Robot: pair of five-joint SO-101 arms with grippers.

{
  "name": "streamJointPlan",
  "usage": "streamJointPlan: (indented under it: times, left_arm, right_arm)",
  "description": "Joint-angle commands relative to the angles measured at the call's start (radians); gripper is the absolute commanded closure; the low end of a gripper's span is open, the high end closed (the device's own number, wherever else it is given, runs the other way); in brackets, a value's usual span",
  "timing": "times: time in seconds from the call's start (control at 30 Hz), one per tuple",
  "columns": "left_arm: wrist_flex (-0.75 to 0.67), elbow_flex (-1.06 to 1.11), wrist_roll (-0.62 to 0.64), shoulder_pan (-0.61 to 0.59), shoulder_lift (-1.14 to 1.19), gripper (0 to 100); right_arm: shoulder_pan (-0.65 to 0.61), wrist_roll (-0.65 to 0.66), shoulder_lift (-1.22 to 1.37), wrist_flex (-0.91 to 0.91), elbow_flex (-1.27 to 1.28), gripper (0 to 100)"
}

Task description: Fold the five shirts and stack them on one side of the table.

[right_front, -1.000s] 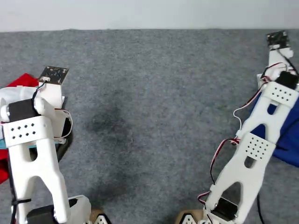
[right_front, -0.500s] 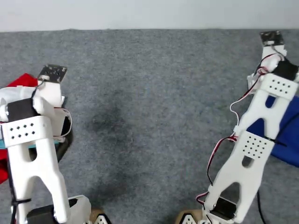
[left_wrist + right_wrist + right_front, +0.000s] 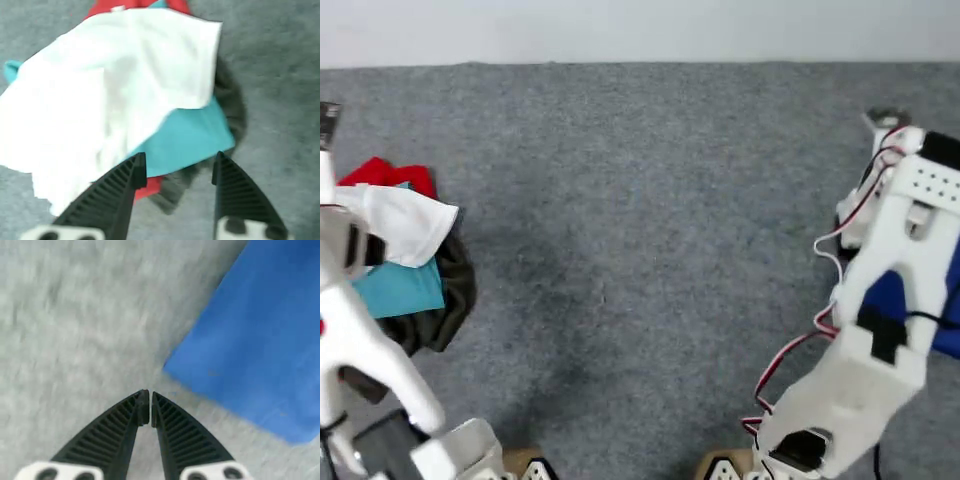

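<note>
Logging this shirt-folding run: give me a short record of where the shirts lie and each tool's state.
left of table: white shirt over teal shirt, red shirt, dark shirt
right of table: blue shirt, alone
left tool: open, above the white shirt
right tool: shut, empty, over bare table beside the blue shirt

Soft matt cloth shirts (image 3: 125,75) on rough, fuzzy table covering (image 3: 650,200)

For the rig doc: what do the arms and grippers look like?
The left arm and right arm are white plastic shells with black servo blocks; the right arm has a plate dotted with small holes. Red, white and black wires loop beside it. The left gripper and right gripper have black, ribbed, tapered fingers on white bases.
</note>
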Motion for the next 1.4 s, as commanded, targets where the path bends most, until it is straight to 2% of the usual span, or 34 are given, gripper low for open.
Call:
streamJointPlan:
  times: [0.0,0.3,0.47,0.63,0.77,0.9,1.13,1.37]
  left_arm:
    - [-0.020,-0.159,-0.055,-0.037,0.081,77]
    - [-0.020,-0.395,-0.101,-0.084,0.353,78]
    - [-0.020,-0.447,-0.101,-0.097,0.470,78]
    - [-0.021,-0.495,-0.100,-0.091,0.522,87]
    - [-0.068,-0.518,-0.100,-0.091,0.539,98]
    - [-0.072,-0.518,-0.097,-0.091,0.539,99]
    - [-0.037,-0.641,0.066,-0.068,0.489,99]
    - [-0.006,-0.857,0.219,0.074,0.388,99]
  right_arm:
    - [0.007,-0.011,-0.171,0.041,0.143,98.0]
    - [0.001,-0.009,-0.325,0.041,0.377,98.0]
    - [0.001,-0.011,-0.334,0.041,0.453,98.0]
    - [0.004,-0.011,-0.335,0.041,0.479,98.0]
    - [0.005,-0.011,-0.335,0.041,0.479,98.1]
    - [0.005,-0.012,-0.335,0.041,0.479,98.2]
    - [0.005,-0.012,-0.335,0.041,0.479,98.3]
    - [0.007,-0.012,-0.335,0.044,0.479,98.3]
